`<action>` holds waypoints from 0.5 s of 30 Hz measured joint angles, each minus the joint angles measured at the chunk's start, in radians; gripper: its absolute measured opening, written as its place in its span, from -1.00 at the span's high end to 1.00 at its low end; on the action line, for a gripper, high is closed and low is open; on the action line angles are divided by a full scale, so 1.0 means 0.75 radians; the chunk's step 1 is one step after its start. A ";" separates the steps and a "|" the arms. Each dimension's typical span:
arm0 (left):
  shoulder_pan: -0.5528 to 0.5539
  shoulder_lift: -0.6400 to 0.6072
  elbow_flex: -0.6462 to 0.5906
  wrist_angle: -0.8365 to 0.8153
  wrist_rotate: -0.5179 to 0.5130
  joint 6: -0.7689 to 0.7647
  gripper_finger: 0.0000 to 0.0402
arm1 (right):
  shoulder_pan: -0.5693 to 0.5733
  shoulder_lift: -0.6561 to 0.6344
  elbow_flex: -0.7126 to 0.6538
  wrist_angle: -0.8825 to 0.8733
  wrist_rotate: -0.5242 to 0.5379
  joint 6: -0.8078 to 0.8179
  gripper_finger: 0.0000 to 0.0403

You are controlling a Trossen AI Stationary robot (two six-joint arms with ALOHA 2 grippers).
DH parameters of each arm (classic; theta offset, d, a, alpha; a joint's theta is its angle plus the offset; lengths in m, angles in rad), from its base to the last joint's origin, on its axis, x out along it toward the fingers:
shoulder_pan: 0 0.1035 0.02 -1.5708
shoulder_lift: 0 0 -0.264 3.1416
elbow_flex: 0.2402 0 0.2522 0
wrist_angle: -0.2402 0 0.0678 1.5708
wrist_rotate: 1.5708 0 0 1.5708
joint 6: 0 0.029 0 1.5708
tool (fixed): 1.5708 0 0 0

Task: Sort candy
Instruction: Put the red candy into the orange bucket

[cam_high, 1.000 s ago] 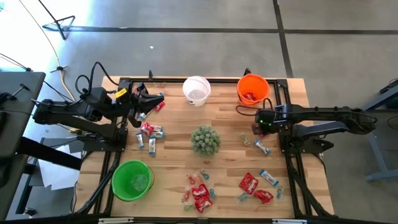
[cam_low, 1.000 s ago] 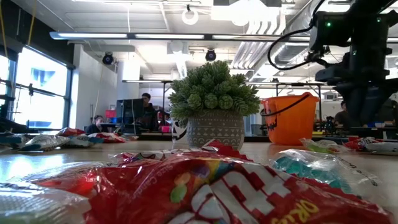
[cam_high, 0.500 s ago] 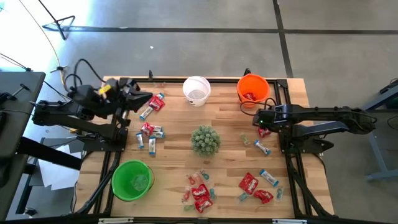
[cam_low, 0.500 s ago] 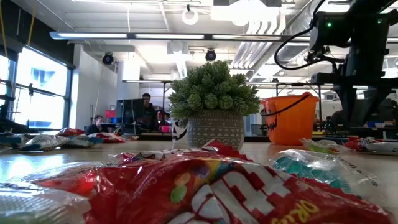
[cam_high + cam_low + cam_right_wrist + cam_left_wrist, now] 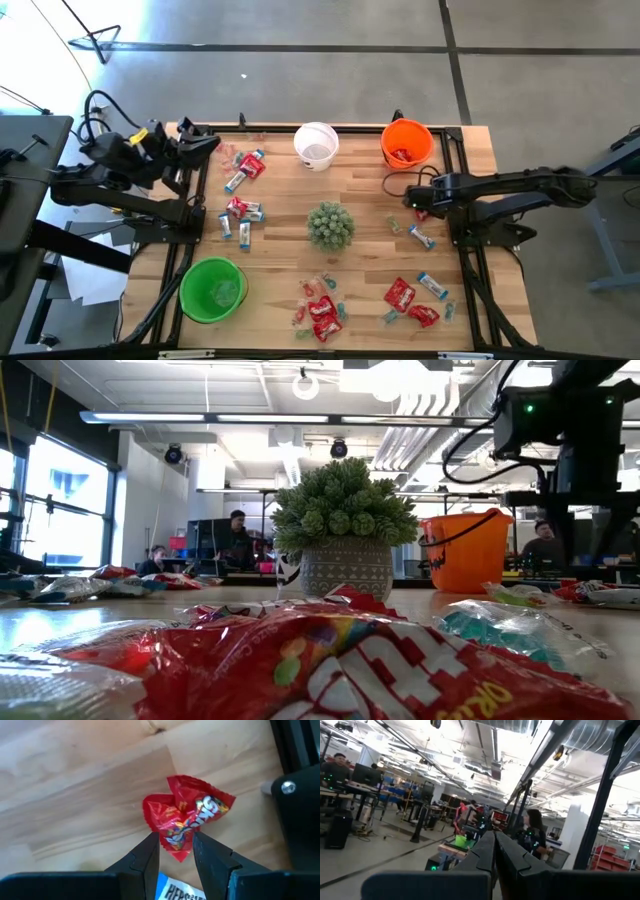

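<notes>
R gripper (image 5: 176,851) part open just over red candy packet (image 5: 187,816), still on worktop (image 5: 75,785).
L gripper (image 5: 205,142), fingers together, has pulled back to the worktop's far-left edge. R arm has barely moved, prob. next grasp. Other candy remains scattered on the worktop.

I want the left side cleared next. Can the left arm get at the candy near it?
Probably yes: the left gripper, shut and empty, is raised high at the table's left edge and would have to come down to the candy.

Plant (image 5: 330,226) mid-table (image 5: 280,260); white bucket (image 5: 316,146), orange bucket (image 5: 407,143).
</notes>
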 joint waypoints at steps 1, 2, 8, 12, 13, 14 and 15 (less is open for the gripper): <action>0.000 -0.006 0.000 -0.005 0.000 0.000 1.00 | 0.008 0.022 0.000 0.000 -0.006 0.001 0.43; 0.000 -0.012 0.000 -0.010 0.000 0.000 1.00 | 0.016 0.045 0.000 0.000 -0.015 0.002 0.43; -0.001 -0.035 0.000 -0.036 0.000 0.000 1.00 | 0.037 0.166 0.000 -0.002 -0.036 0.069 0.43; 0.000 -0.046 0.000 -0.037 0.000 0.000 1.00 | 0.037 0.217 0.000 -0.005 -0.006 0.104 0.43; 0.000 -0.047 0.000 -0.038 0.000 0.000 1.00 | 0.037 0.226 0.000 -0.005 0.008 0.123 0.43; 0.000 -0.048 0.000 -0.038 0.000 0.005 1.00 | 0.036 0.236 0.001 -0.006 0.020 0.137 0.43; -0.001 -0.048 0.000 -0.038 0.000 0.014 1.00 | 0.036 0.246 0.001 -0.006 0.032 0.154 0.43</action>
